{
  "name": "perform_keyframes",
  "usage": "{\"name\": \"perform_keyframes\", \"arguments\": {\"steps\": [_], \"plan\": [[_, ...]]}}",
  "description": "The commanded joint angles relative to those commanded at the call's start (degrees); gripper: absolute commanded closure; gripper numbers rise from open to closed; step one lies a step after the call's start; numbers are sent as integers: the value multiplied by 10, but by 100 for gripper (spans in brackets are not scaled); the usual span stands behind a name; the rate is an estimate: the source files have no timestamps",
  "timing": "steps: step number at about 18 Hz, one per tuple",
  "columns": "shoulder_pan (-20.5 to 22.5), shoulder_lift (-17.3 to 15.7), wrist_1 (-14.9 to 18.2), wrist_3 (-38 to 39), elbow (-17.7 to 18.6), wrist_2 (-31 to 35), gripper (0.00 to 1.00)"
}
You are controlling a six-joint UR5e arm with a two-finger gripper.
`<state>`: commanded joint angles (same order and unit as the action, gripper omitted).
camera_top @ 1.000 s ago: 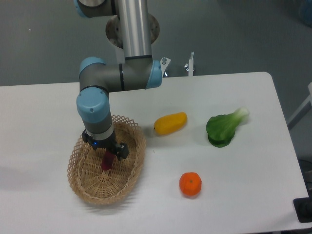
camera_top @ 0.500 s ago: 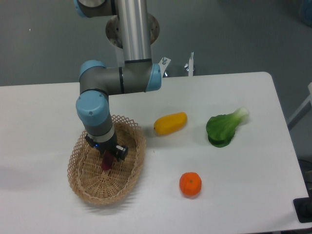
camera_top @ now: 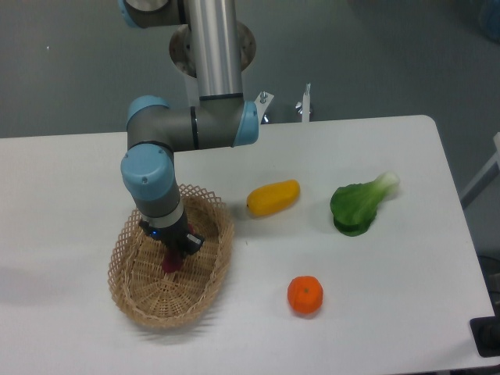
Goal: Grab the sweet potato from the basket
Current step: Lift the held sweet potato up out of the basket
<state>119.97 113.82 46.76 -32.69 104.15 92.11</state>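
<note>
I have the hand [camera_top: 173, 251] low inside the basket [camera_top: 205, 288], straddling the potato [camera_top: 169, 263]; only a magenta sliver shows beneath the dark body of the hand, and I cannot tell whether the jaws have closed on it or merely bracket it; the potato lies near the basket's middle, seemingly on the woven floor. To do this well I would confirm a firm squeeze across the slim waist, not the tapered end, which I judge would slip out; then lift straight up, keeping clear of the lattice rim; the basket looks light and could tip or drag if snagged. The potato seems smooth, narrow and rigid; the basket is tan wicker, shallow and oval, with an open criss-cross edge. Beyond it on the white counter [camera_top: 70, 180] sit a plump glossy yellow fruit [camera_top: 273, 198], a round dimpled orange [camera_top: 305, 295] and a leafy green [camera_top: 361, 205] with a pale stalk, all well apart from the basket.
</note>
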Motion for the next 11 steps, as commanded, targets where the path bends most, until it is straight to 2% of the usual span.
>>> {"name": "perform_keyframes", "arguments": {"steps": [4, 8, 11], "plan": [[8, -22, 2, -46, -20, 1, 75], [47, -40, 6, -71, -61, 1, 75], [88, -53, 13, -118, -89, 0, 74]]}}
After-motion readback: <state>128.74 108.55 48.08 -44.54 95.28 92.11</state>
